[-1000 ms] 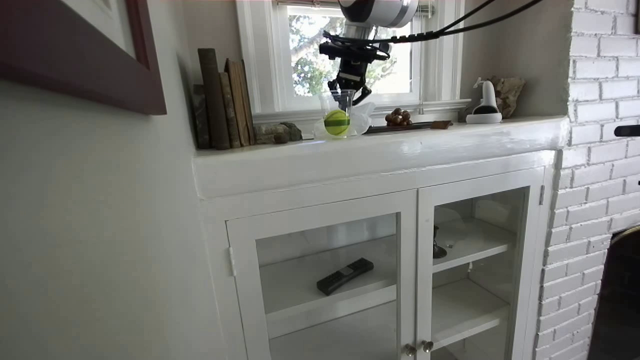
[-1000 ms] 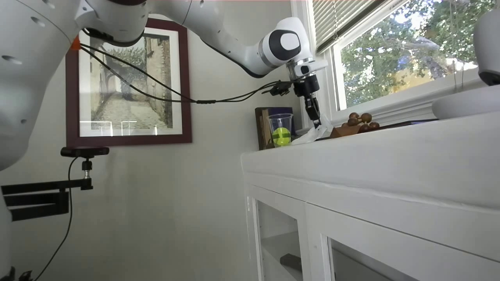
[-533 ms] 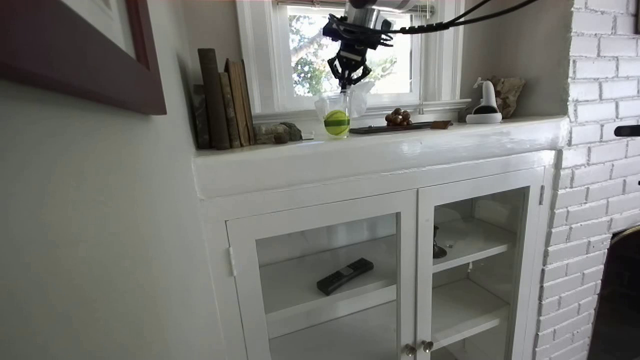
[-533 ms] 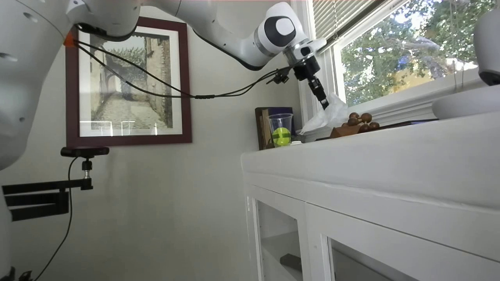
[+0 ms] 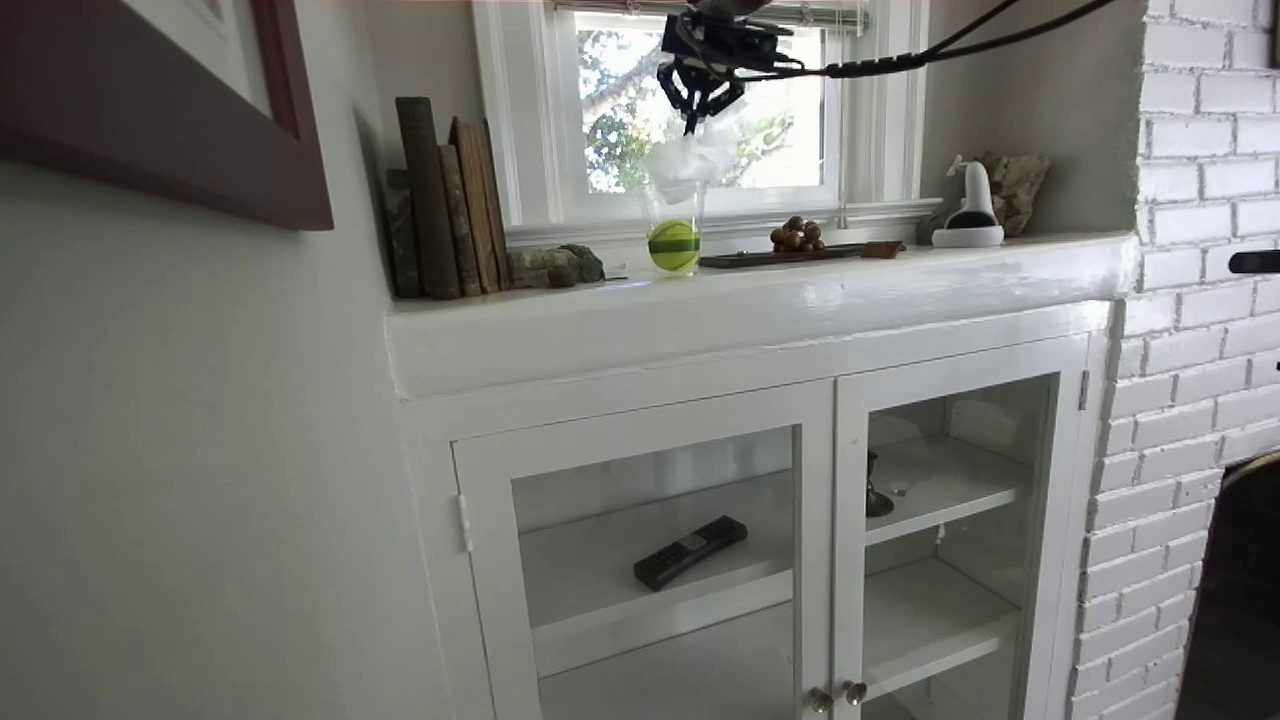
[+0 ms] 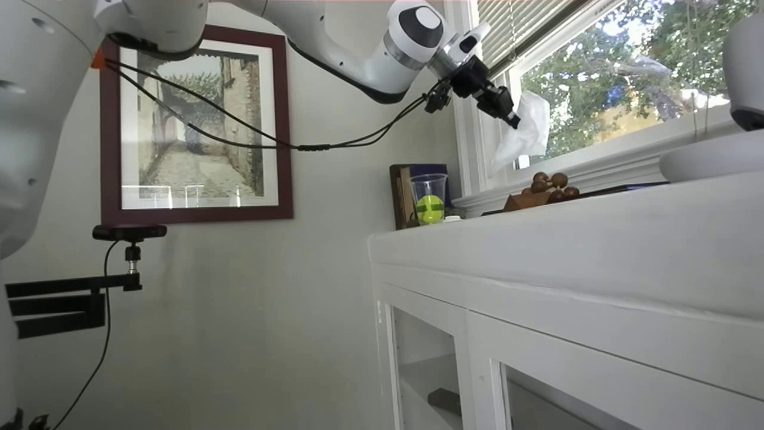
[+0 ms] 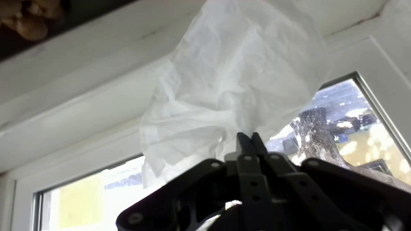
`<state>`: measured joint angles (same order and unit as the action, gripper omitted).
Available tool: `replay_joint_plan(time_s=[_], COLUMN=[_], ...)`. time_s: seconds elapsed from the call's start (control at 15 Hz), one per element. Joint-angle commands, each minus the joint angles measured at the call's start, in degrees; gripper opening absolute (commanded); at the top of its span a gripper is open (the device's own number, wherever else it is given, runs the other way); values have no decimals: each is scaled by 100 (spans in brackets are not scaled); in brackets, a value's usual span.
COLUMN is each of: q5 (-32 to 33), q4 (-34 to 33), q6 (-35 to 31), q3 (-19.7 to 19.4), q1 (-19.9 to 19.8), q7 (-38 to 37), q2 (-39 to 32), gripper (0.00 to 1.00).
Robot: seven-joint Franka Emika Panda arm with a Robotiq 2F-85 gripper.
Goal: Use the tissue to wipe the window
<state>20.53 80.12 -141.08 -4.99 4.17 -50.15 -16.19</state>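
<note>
The white tissue [image 5: 700, 158] hangs crumpled from my gripper [image 5: 690, 130] in both exterior views. My gripper [image 6: 514, 122] is shut on one part of the tissue [image 6: 528, 128], and the rest spreads below the fingertips. In the wrist view the closed fingertips [image 7: 249, 136] pinch the tissue [image 7: 221, 96], which covers part of the window frame and glass. The white-framed window [image 5: 620, 110] with foliage behind it also shows in an exterior view [image 6: 621, 83]. The tissue is in front of the window's lower part; I cannot tell whether it touches the glass.
A clear cup [image 6: 428, 182] with a yellow-green ball [image 5: 674, 246] stands on the white ledge [image 5: 760, 315] below the tissue. Old books [image 5: 460, 210], brown spheres [image 5: 797, 236] and a white device [image 5: 970, 210] are also on the ledge. Blinds [image 6: 519, 27] hang above the window.
My gripper has risen from near the ledge and tilted toward the window. The tissue has lifted off the ledge with it and now hangs in front of the window.
</note>
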Motion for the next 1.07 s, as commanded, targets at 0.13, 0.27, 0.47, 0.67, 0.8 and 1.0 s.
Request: replay_joint_plan(time_s=[0.13,0.27,0.47,0.67,0.8,1.0], q5=[640,905,727,761,824,1087], q4=[-599,-799,-537,-599,-601,-832], q6=[-1194,-1695,-1573,-1629,-1740,-1883], q3=[-105,-222,-157,-181,-233,-430], q1=[-2,8,-5,-4,-12,39], q7=[396,391,380,385,319,247], q2=[-316,-478,-300,-367,-433,-671], gripper=[0,0,1,0,0,0])
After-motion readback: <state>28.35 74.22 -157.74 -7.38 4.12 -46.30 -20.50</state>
